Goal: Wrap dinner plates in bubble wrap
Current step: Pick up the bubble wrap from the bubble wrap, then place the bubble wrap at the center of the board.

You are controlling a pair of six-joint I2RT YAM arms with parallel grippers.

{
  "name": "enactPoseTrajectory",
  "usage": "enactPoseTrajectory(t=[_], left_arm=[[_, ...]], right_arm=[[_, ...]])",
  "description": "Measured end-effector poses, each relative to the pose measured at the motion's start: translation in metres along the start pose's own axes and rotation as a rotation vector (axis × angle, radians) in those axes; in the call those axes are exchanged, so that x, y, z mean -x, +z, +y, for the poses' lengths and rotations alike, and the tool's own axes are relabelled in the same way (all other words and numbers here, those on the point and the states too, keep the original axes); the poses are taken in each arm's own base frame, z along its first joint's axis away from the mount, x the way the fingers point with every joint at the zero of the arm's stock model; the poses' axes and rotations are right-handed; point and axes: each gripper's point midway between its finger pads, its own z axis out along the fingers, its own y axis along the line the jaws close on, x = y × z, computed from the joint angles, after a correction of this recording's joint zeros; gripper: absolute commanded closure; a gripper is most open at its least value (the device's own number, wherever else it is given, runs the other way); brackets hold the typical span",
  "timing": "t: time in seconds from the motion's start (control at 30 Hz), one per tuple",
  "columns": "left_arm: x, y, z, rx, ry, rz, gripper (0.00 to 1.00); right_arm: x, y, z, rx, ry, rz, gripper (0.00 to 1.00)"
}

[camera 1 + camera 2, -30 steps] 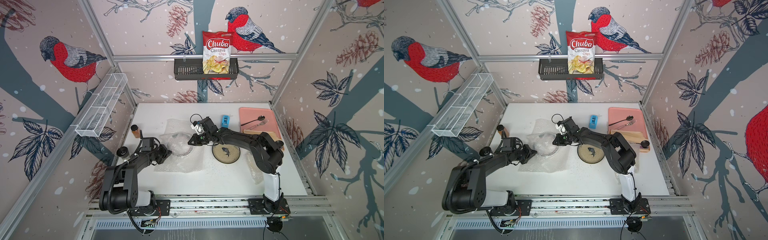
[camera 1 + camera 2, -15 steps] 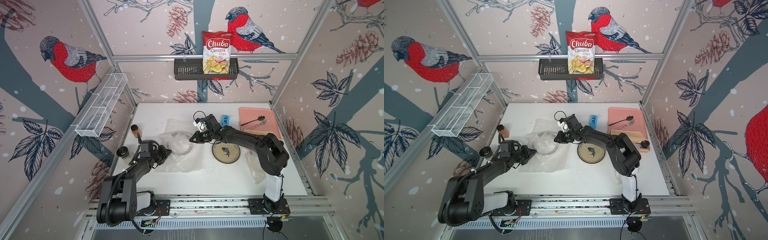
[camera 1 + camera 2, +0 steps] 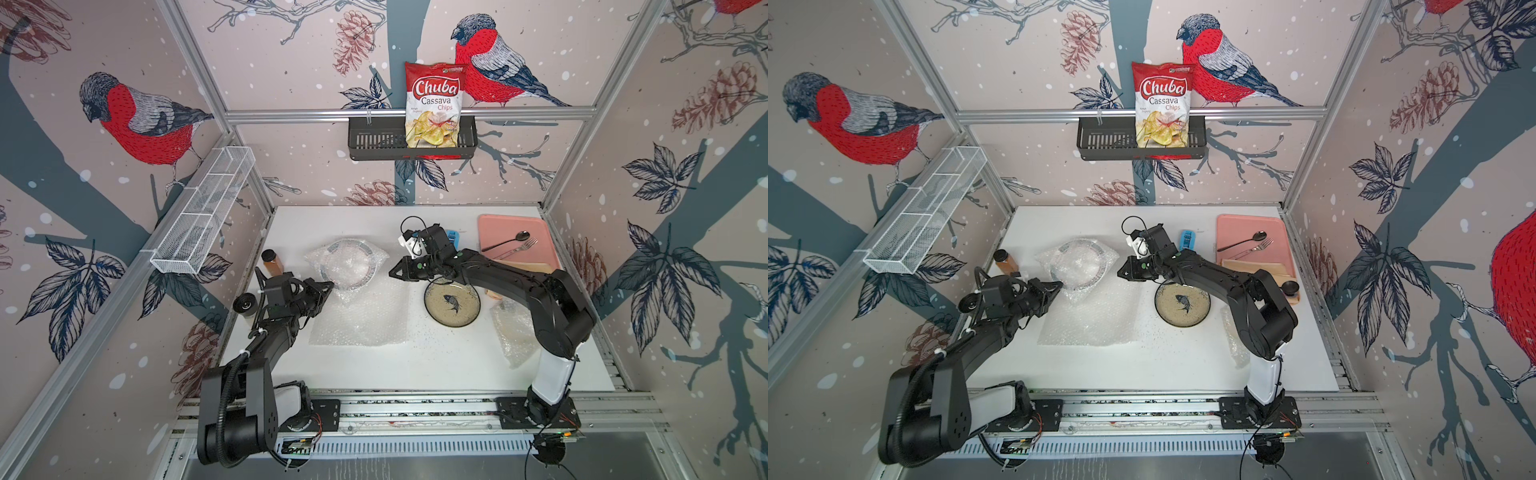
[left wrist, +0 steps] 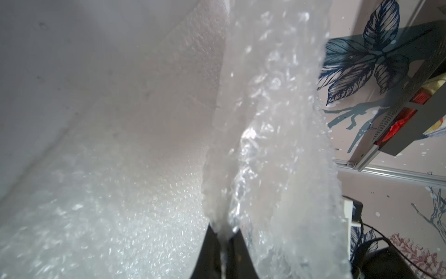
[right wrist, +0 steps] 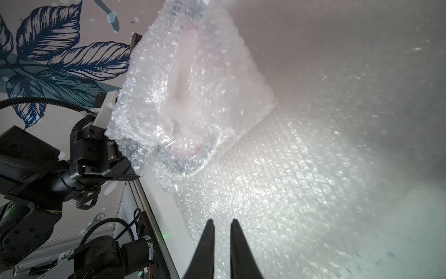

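Read the white table point(image 3: 415, 365) as a dial, twelve at the back wall. Your left gripper point(image 3: 329, 286) sits at nine o'clock with its jaws pinched on an edge of the bubble wrap point(image 3: 361, 318). In the left wrist view the film runs straight down between the two dark fingers point(image 4: 237, 253).

The sheet is clear and colourless, its small bubbles catching the light. Its near part lies flat toward the centre. Above it your left gripper holds a separate piece, glossy and creased, wrapped round a dinner plate point(image 3: 348, 264) at ten o'clock. Through the film you can make out that plate's dark rim as a ring around a pale middle.

The fish plate point(image 3: 452, 302) — tan, dark-rimmed, with a dark fish drawn at its centre — lies bare at three o'clock, just beside the sheet's edge. Its far rim is hidden under the right arm.

Your right gripper point(image 3: 392, 274) hangs between the two plates, a little toward twelve. In its wrist view the jaws stand a narrow slit apart, with nothing between them.

A third, crumpled piece of film point(image 3: 513, 332) lies at four o'clock. The pink tray point(image 3: 536, 226) holds a spoon point(image 3: 505, 242) and a fork point(image 3: 519, 248) at two o'clock.
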Motion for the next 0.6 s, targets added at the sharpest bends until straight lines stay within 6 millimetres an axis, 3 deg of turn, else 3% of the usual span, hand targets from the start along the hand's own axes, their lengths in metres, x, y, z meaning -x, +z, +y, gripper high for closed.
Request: enactPoseTrajectory(t=[0.33,0.6], left_arm=[[0.093,0.047,-0.014,0.067,-0.122,-0.222,1.0],[0.14,0.102,-0.027,0.116,-0.166,-0.356,1.0]], right_arm=[[-0.006,-0.016,-0.022,-0.027,0.039,-0.013,0.84],[-0.01,-0.025,-0.039,-0.028,0.072,-0.016,0.84]])
